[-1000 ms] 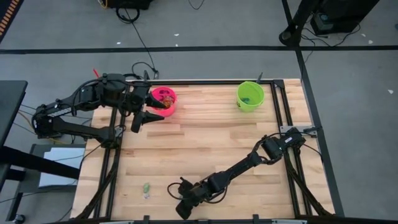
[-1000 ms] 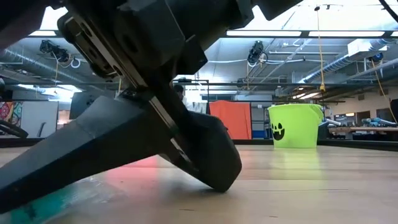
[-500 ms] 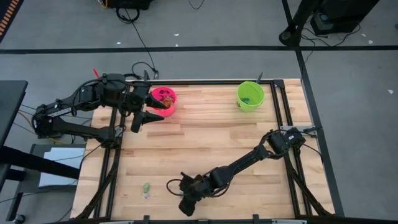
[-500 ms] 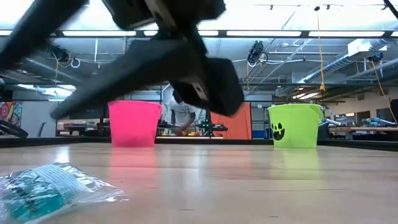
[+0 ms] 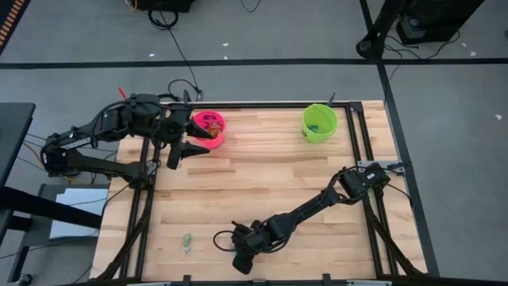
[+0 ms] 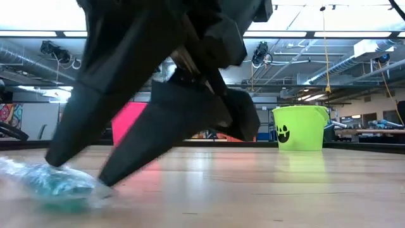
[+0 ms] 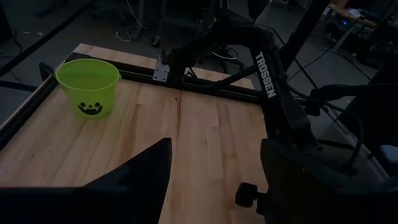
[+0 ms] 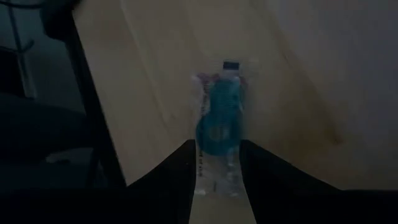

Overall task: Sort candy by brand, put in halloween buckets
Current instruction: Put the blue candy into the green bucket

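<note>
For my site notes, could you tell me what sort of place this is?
Probably a robotics lab or workshop: a wooden table on a metal frame, cables trailing over grey floor, and exposed ceiling ducts with strip lights behind the lime green bucket.

The surface (image 5: 262, 179) is pale wood in glued strips, smooth with a soft sheen that mirrors the buckets in the low view. The green bucket (image 6: 300, 128) and the pink bucket (image 5: 210, 127) look like glossy moulded plastic. The teal candy (image 6: 54, 182) sits in crinkly clear film. The fingers (image 6: 158, 120) are matt black plastic.
</note>
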`<move>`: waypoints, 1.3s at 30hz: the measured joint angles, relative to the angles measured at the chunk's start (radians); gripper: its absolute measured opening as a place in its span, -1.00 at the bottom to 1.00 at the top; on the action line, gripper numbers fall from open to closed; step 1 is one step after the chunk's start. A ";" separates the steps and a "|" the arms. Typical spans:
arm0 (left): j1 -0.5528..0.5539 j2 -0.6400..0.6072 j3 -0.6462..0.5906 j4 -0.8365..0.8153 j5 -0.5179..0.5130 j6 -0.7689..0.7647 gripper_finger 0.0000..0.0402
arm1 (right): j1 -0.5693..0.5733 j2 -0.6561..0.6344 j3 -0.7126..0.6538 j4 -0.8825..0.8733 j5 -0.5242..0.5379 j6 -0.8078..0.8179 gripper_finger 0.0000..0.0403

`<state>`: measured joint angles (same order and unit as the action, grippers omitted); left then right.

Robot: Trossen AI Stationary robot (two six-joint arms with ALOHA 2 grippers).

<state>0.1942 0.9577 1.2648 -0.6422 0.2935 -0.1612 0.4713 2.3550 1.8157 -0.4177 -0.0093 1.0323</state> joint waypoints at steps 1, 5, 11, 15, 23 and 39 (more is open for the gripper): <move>0.000 0.000 0.000 0.000 0.000 0.000 0.25 | 0.000 0.000 -0.004 -0.001 -0.010 0.000 -0.32; 0.000 0.000 0.000 0.000 0.000 -0.001 0.25 | 0.000 0.000 -0.031 0.036 -0.033 0.007 -0.32; 0.000 0.000 0.000 0.000 0.000 -0.001 0.25 | 0.003 0.000 -0.036 0.051 -0.035 0.010 -0.38; 0.000 0.000 0.000 0.000 0.000 -0.001 0.25 | 0.003 0.000 -0.036 0.049 -0.032 -0.014 -0.63; 0.000 0.000 0.000 0.000 0.000 -0.001 0.25 | 0.003 0.000 -0.036 0.043 -0.018 -0.042 -0.95; 0.000 0.000 0.000 0.000 0.000 -0.007 0.25 | -0.054 -0.027 0.013 -0.011 0.093 -0.089 -0.99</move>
<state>0.1942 0.9573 1.2648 -0.6421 0.2932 -0.1677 0.4172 2.3277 1.8290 -0.4289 0.0839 0.9432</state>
